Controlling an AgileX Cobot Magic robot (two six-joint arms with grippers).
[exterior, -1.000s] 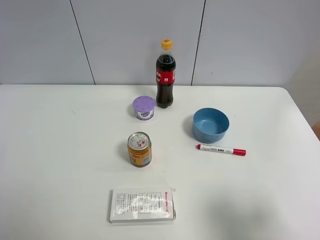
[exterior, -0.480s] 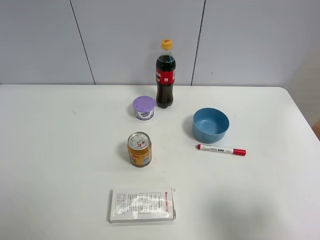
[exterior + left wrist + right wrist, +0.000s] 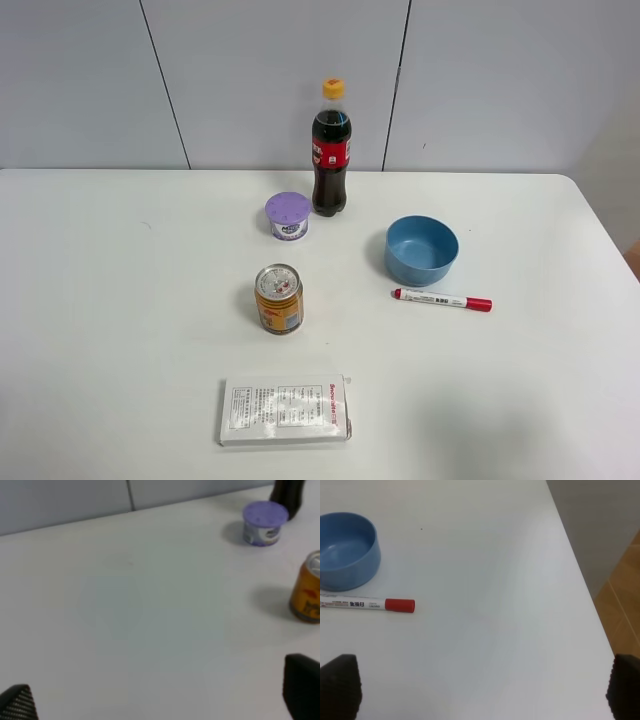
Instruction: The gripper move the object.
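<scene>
The tall cola bottle (image 3: 331,150) with red label and yellow-orange cap stands upright at the back middle of the white table (image 3: 120,300). Only its dark base (image 3: 287,494) shows in the left wrist view. Neither gripper shows in the exterior high view. The left gripper (image 3: 160,700) is open over bare table, its black fingertips (image 3: 19,705) wide apart, well short of the bottle. The right gripper (image 3: 480,690) is open over the table's right part, fingertips (image 3: 340,685) wide apart, holding nothing.
A purple-lidded cup (image 3: 287,215) sits just left of the bottle. An orange drink can (image 3: 279,298), a blue bowl (image 3: 421,250), a red-capped marker (image 3: 442,299) and a white box (image 3: 285,409) stand on the table. The table's right edge (image 3: 580,580) is close to the right gripper.
</scene>
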